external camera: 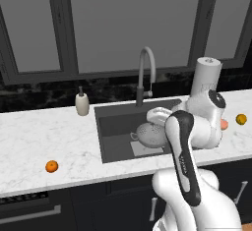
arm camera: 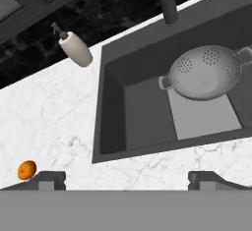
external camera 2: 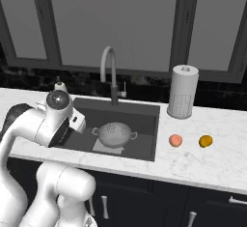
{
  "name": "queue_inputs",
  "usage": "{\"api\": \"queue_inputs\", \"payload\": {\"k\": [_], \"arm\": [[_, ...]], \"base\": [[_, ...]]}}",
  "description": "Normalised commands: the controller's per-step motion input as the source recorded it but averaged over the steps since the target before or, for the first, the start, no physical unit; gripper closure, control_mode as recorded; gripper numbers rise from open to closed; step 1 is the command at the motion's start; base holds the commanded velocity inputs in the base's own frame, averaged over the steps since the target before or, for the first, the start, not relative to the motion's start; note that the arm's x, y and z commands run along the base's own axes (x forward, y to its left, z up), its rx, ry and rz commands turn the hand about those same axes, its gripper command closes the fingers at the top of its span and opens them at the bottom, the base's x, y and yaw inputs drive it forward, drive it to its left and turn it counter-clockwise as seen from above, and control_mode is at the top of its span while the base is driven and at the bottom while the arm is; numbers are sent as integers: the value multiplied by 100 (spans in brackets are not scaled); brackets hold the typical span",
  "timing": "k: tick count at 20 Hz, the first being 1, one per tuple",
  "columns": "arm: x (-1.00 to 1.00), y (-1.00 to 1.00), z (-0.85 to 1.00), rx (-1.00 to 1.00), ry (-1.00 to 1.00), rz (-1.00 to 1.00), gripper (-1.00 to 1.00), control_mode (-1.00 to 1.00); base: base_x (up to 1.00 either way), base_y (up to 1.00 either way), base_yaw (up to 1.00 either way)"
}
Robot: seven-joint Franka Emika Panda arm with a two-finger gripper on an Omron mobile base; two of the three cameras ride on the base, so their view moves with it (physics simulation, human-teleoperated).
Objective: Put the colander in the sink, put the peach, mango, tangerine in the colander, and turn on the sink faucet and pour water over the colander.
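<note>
White marble counter spans each frame around a dark rectangular sink basin, beneath dark-framed windows. The perforated grey metal colander already sits in the basin, right of centre in the hand view. The small orange tangerine lies at lower left of the left base view, well apart from the sink. The pink round peach and yellow-orange mango rest at right of the right base view.

The two-finger gripper hangs over the counter's front edge, fingertips spread wide and empty.

Judgement: the tangerine is light, firm and prone to rolling (smooth rind); grasp across its widest girth, from above.
</note>
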Motion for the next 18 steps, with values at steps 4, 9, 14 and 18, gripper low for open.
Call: {"api": "queue_inputs", "payload": {"k": [4, 9, 14, 18], "arm": [[-82, 100, 39, -29, -3, 17, -100, -100], [-31, 100, 13, -27, 1, 16, -100, -100], [0, 93, -26, -16, 4, 2, -100, -100], [0, 79, -52, -4, 5, 0, -100, -100]], "base": [[0, 0, 0], [0, 0, 0], [0, 0, 0], [0, 0, 0]]}}
